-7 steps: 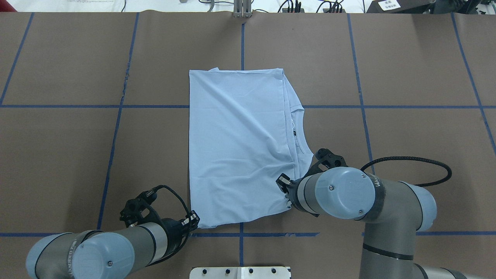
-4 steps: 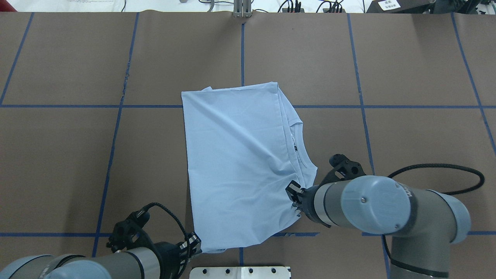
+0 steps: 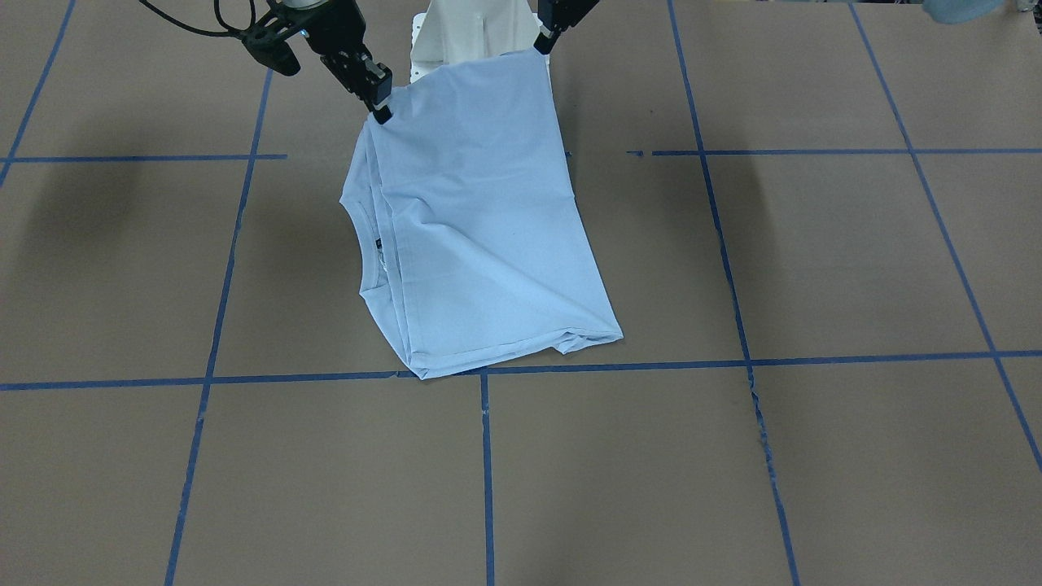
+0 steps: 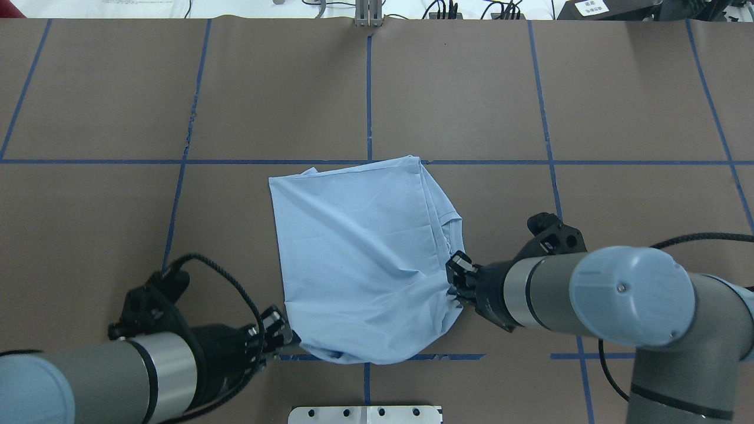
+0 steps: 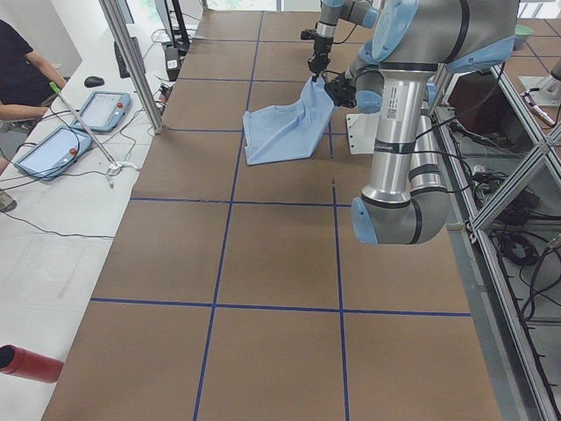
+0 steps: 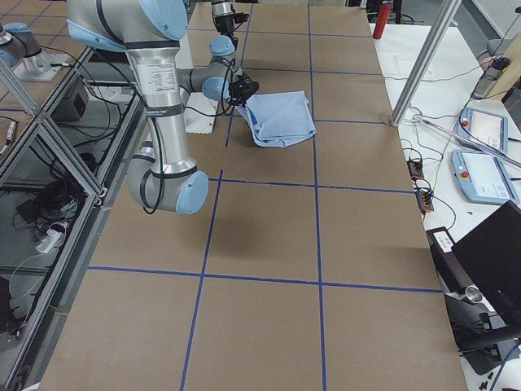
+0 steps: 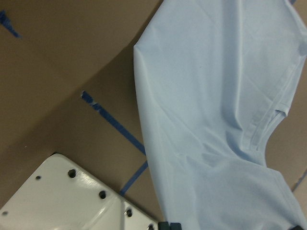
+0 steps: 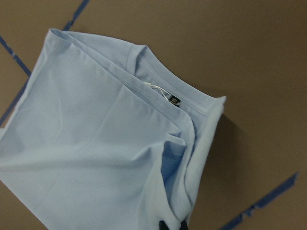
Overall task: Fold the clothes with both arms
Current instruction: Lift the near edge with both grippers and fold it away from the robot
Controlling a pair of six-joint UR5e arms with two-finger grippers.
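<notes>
The light blue T-shirt (image 4: 359, 259) lies folded, its far edge on the table and its near edge raised. My left gripper (image 4: 283, 338) is shut on the near left corner. My right gripper (image 4: 455, 282) is shut on the near right corner by the collar side. In the front-facing view the T-shirt (image 3: 472, 228) hangs from the right gripper (image 3: 378, 110) and the left gripper (image 3: 541, 42). The ribbed collar (image 8: 177, 91) and dark neck label (image 8: 174, 101) show in the right wrist view. The palm print is hidden.
A white base plate (image 4: 365, 414) sits at the table's near edge below the shirt. Blue tape lines (image 4: 368, 88) grid the brown table. An operators' side table with tablets (image 5: 79, 123) stands beyond the far edge.
Both grippers have lifted the shirt's near corners. The far edge has slid toward the robot. The right gripper has moved up, the left one further up.
</notes>
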